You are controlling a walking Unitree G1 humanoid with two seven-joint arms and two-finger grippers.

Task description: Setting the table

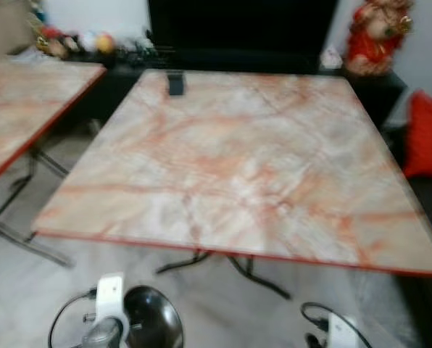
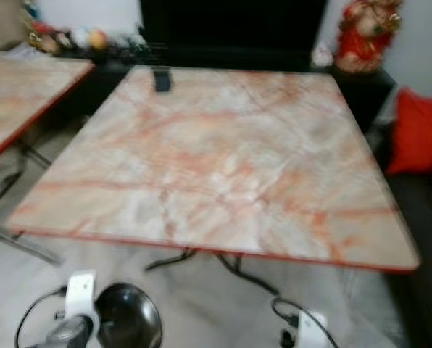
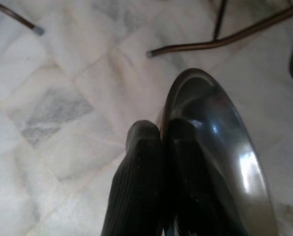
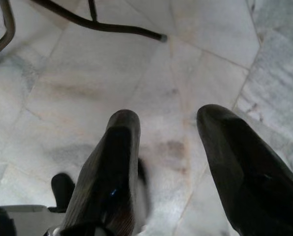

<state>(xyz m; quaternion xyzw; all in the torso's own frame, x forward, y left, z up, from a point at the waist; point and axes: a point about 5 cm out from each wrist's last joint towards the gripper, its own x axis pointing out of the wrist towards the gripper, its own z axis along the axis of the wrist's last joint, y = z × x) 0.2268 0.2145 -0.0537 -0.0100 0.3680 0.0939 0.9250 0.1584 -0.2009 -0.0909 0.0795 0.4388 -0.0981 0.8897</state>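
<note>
A dark shiny metal plate [image 1: 152, 317] hangs low over the floor in front of the table, and my left gripper [image 3: 162, 132] is shut on its rim [image 3: 225, 128]. The marble-patterned table [image 1: 245, 159] with a red edge stands ahead; a small dark object [image 1: 175, 83] rests near its far left corner. My right gripper [image 4: 168, 120] hangs open over the floor tiles with nothing between its fingers; its wrist [image 1: 341, 330] shows at the lower right.
A second marble table [image 1: 20, 109] stands at the left. Black metal table legs [image 1: 230, 264] spread on the pale tiled floor. A dark cabinet with a red figurine [image 1: 375, 32] lines the back wall, and a red cushion [image 1: 428, 134] lies at the right.
</note>
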